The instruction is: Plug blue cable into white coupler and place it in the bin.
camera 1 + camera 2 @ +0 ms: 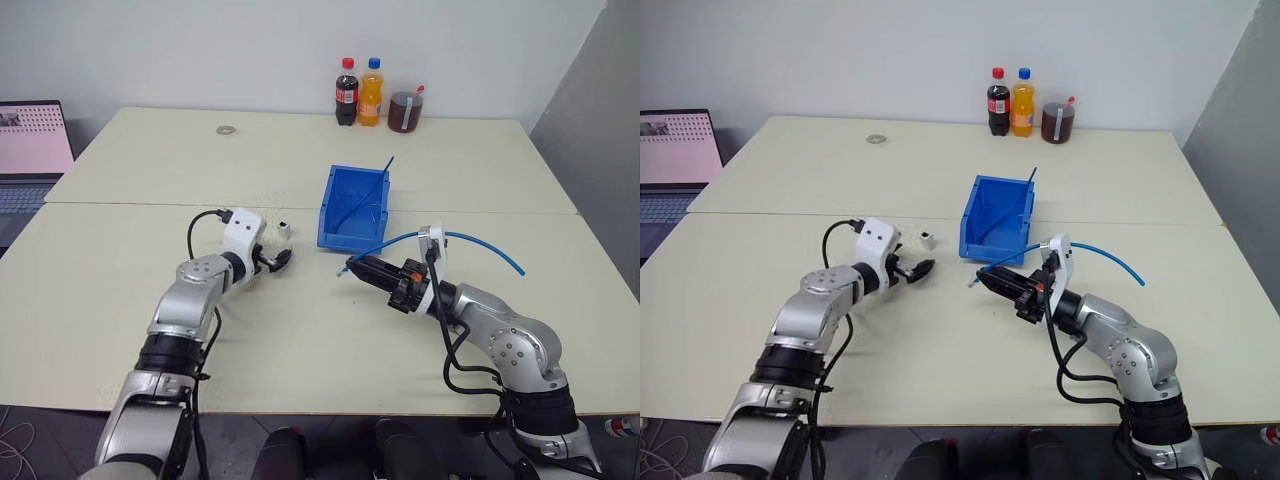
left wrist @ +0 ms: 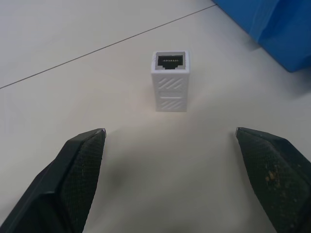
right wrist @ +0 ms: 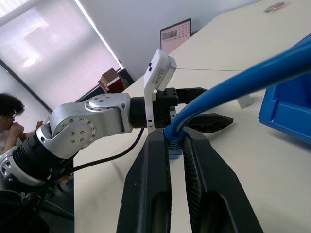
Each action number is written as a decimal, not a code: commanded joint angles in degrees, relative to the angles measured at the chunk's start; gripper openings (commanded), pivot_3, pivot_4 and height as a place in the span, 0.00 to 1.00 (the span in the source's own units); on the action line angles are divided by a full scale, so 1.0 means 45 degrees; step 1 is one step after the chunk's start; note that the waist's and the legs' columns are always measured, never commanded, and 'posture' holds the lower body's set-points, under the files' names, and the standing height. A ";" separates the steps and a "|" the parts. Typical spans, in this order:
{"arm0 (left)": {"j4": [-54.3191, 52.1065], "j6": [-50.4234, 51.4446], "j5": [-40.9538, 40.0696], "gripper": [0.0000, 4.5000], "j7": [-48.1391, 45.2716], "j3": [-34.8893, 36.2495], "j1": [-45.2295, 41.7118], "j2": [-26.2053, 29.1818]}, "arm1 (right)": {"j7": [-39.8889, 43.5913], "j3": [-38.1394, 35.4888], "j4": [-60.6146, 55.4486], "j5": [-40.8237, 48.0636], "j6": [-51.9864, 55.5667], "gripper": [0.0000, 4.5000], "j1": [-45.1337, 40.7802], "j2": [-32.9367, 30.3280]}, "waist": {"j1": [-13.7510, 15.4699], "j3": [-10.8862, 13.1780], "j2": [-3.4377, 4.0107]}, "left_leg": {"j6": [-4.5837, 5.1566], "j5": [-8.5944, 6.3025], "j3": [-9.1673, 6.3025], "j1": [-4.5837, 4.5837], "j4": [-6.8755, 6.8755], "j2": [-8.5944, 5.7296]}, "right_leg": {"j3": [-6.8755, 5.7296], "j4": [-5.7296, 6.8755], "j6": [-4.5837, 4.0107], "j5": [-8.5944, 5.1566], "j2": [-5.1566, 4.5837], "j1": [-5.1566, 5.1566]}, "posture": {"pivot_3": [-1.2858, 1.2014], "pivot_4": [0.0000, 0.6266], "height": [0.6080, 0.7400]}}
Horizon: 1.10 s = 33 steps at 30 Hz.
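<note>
The white coupler (image 2: 170,81) is seen upright on the table, near the bin (image 1: 352,208), just ahead of the spread-wide, empty left gripper (image 1: 277,261). The blue cable (image 1: 478,243) is clenched by the right gripper (image 1: 354,268) beside the bin.

Office: pale tables (image 1: 300,180), laptop (image 1: 30,150).
</note>
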 commanded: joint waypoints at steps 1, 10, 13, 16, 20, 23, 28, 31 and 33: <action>0.0786 -0.0137 0.0340 1.00 -0.0099 -0.0114 -0.0914 -0.0105 | -0.0096 -0.0216 -0.0556 0.0101 -0.0169 0.02 0.0014 -0.0009 | -0.0005 0.0000 0.0000 | 0.0000 0.0000 0.0001 0.0000 0.0000 -0.0002 | -0.0001 0.0000 0.0000 0.0000 0.0001 0.0000 | 0.52 0.24 1.00; 0.2692 -0.0230 0.0415 1.00 -0.0432 -0.0106 -0.2364 -0.0762 | -0.0287 -0.0242 -0.0766 0.0156 -0.0128 0.02 0.0147 0.0007 | 0.0006 0.0000 -0.0001 | 0.0000 0.0000 0.0005 -0.0006 0.0002 -0.0012 | -0.0006 -0.0002 0.0001 0.0000 -0.0002 0.0001 | 0.52 0.24 1.00; 0.2986 -0.0255 0.0426 1.00 -0.0535 -0.0049 -0.2581 -0.0858 | -0.0326 -0.0258 -0.0816 0.0175 -0.0133 0.02 0.0198 -0.0002 | -0.0004 0.0001 -0.0002 | 0.0000 0.0000 0.0006 -0.0007 0.0001 -0.0015 | -0.0004 -0.0003 0.0001 0.0000 -0.0001 0.0000 | 0.52 0.24 1.00; 0.3172 -0.0386 0.0556 1.00 -0.0622 -0.0114 -0.2651 -0.0849 | -0.0361 -0.0264 -0.0853 0.0184 -0.0133 0.02 0.0231 0.0001 | -0.0028 0.0000 -0.0001 | -0.0001 0.0000 0.0006 -0.0005 -0.0001 -0.0015 | -0.0004 -0.0002 0.0001 0.0000 0.0002 -0.0001 | 0.52 0.24 1.00; 0.3360 -0.0614 0.0673 0.92 -0.0428 -0.0070 -0.2681 -0.0869 | -0.0372 -0.0268 -0.0878 0.0182 -0.0140 0.02 0.0281 0.0000 | -0.0023 0.0001 -0.0002 | -0.0001 0.0001 0.0004 -0.0004 0.0000 -0.0011 | -0.0008 0.0001 0.0001 0.0000 0.0005 0.0000 | 0.52 0.24 1.00; 0.3509 -0.0727 0.0701 0.79 -0.0375 -0.0055 -0.2732 -0.0915 | -0.0353 -0.0248 -0.0858 0.0161 -0.0151 0.02 0.0289 -0.0006 | -0.0015 0.0000 -0.0002 | -0.0001 0.0000 0.0006 -0.0005 0.0000 -0.0012 | -0.0006 0.0001 0.0001 0.0000 0.0004 0.0000 | 0.52 0.24 1.00; 0.3779 -0.0929 0.0795 0.54 -0.0135 0.0044 -0.2809 -0.1000 | -0.0340 -0.0231 -0.0833 0.0140 -0.0168 0.02 0.0279 -0.0001 | -0.0015 0.0000 -0.0002 | -0.0001 0.0001 0.0007 -0.0005 0.0001 -0.0012 | -0.0005 0.0001 0.0001 0.0000 0.0002 0.0000 | 0.52 0.24 1.00; 0.4016 -0.1132 0.0867 0.39 0.0039 0.0096 -0.2890 -0.1025 | -0.0329 -0.0226 -0.0829 0.0134 -0.0166 0.02 0.0282 -0.0012 | -0.0016 0.0000 -0.0002 | -0.0001 0.0001 0.0006 -0.0005 0.0001 -0.0013 | -0.0006 0.0001 0.0001 0.0000 0.0003 0.0000 | 0.52 0.24 1.00; 0.4215 -0.1408 0.0989 0.31 0.0122 0.0024 -0.2919 -0.1020 | -0.0335 -0.0229 -0.0839 0.0124 -0.0169 0.02 0.0314 -0.0023 | -0.0015 0.0000 -0.0002 | -0.0001 0.0000 0.0007 -0.0005 0.0001 -0.0014 | -0.0006 0.0001 0.0001 0.0000 0.0003 0.0000 | 0.52 0.24 1.00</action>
